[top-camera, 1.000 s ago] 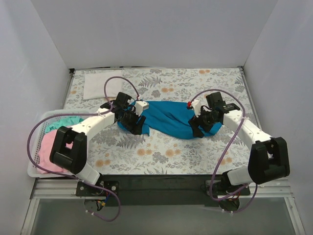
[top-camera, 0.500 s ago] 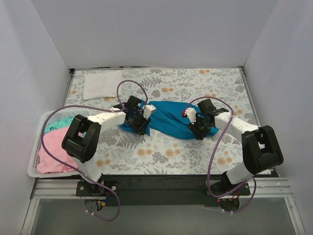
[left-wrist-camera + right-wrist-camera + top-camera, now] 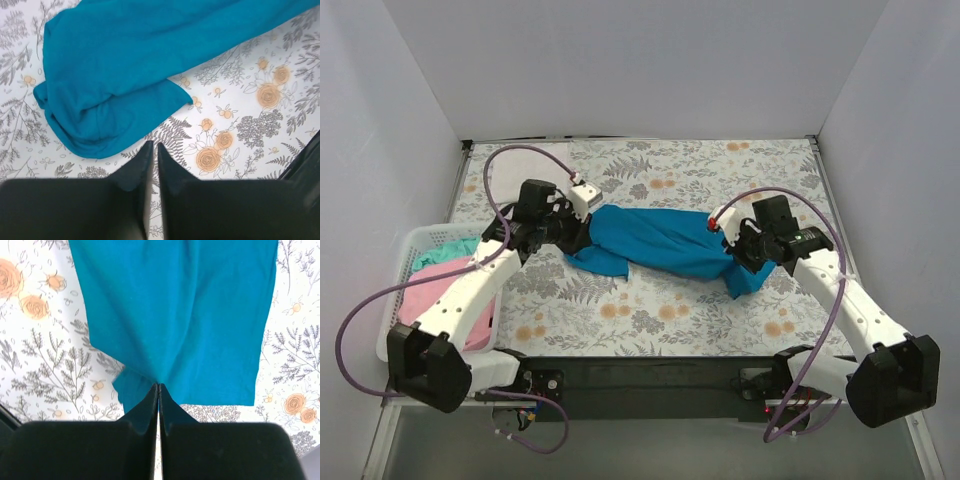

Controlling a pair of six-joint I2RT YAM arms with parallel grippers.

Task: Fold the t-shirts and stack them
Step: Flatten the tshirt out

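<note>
A teal-blue t-shirt [image 3: 660, 243] lies stretched in a long band across the middle of the flowered table [image 3: 650, 310]. My right gripper [image 3: 740, 256] is at its right end. In the right wrist view the right gripper [image 3: 159, 385] is shut on a pinch of the teal-blue t-shirt [image 3: 180, 305], which fans out ahead of the tips. My left gripper [image 3: 570, 232] is at the shirt's left end. In the left wrist view the left gripper [image 3: 152, 145] has its jaws drawn almost together with only tablecloth in the slit. The teal-blue t-shirt [image 3: 115, 75] lies just beyond its tips.
A white slatted basket [image 3: 398, 262] stands at the table's left edge with a pink t-shirt [image 3: 428, 300] and a mint green t-shirt [image 3: 455, 248] in it. White walls enclose the left, back and right sides. Purple cables loop over both arms.
Both grippers have closed. The left gripper has risen and the right gripper too, and the teal shirt lies much as before between them.
</note>
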